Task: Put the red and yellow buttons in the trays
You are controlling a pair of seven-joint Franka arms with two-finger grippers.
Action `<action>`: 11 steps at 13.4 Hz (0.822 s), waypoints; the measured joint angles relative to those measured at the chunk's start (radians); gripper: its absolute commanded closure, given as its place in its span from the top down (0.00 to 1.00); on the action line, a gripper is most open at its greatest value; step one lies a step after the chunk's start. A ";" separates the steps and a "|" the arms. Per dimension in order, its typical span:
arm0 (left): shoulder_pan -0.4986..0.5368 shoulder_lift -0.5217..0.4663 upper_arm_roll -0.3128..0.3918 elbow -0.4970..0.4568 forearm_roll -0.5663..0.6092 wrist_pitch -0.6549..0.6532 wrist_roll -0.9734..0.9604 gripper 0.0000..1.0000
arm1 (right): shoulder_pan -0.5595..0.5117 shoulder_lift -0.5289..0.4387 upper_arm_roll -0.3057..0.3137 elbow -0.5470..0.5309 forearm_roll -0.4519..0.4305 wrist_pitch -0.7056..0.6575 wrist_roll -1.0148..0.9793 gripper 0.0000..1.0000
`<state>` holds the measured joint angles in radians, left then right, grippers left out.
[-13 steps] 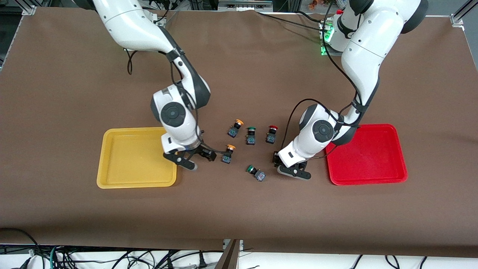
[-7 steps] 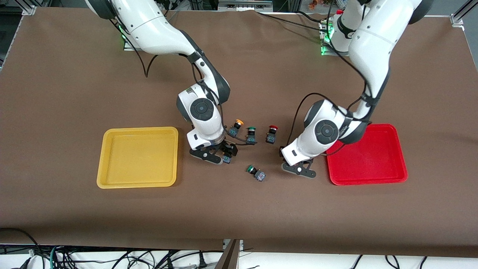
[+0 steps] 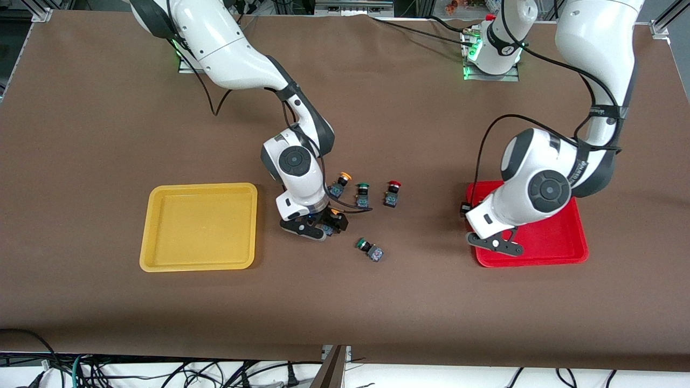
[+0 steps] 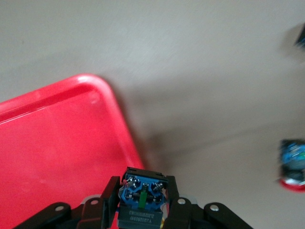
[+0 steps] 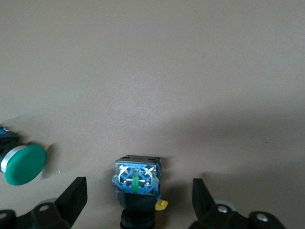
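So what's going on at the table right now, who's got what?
The left gripper is shut on a button, carrying it over the edge of the red tray. The right gripper is open, down around a yellow button on the table near the yellow tray. Still loose on the table: another yellow button, a red button and two green ones. Neither tray shows a button in it.

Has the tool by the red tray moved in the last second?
Yes. The left tool, shut on a button, has swung from the bare table beside the red tray to over the tray's corner.
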<state>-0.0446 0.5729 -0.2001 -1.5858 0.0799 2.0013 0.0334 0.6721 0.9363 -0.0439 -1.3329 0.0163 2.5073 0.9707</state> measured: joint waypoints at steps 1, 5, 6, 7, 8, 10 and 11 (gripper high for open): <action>0.021 0.019 0.002 -0.012 0.000 0.001 0.050 0.01 | 0.002 0.008 0.000 0.009 0.000 0.000 0.000 0.08; 0.054 0.109 0.001 -0.020 0.005 0.026 0.124 0.05 | 0.011 0.017 -0.001 0.020 -0.021 0.001 -0.005 0.00; 0.053 0.121 -0.001 -0.021 0.031 0.036 0.128 0.06 | 0.011 0.016 -0.002 0.023 -0.030 0.001 -0.006 0.00; 0.053 0.126 -0.002 -0.021 0.066 0.041 0.128 0.09 | 0.010 0.016 -0.008 0.028 -0.035 0.000 -0.009 0.00; 0.053 0.127 -0.003 -0.020 0.087 0.041 0.128 0.11 | 0.007 0.013 -0.015 0.034 -0.035 -0.008 -0.024 0.00; 0.053 0.127 -0.004 -0.020 0.135 0.043 0.130 0.30 | -0.034 -0.008 -0.025 0.055 -0.035 -0.089 -0.134 0.00; 0.052 0.127 -0.005 -0.020 0.156 0.044 0.130 0.99 | -0.074 -0.031 -0.026 0.062 -0.033 -0.156 -0.215 0.00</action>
<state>0.0079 0.6998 -0.2055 -1.6055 0.2361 2.0448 0.1630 0.5984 0.9048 -0.0698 -1.2713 -0.0164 2.3515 0.7553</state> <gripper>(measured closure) 0.564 0.568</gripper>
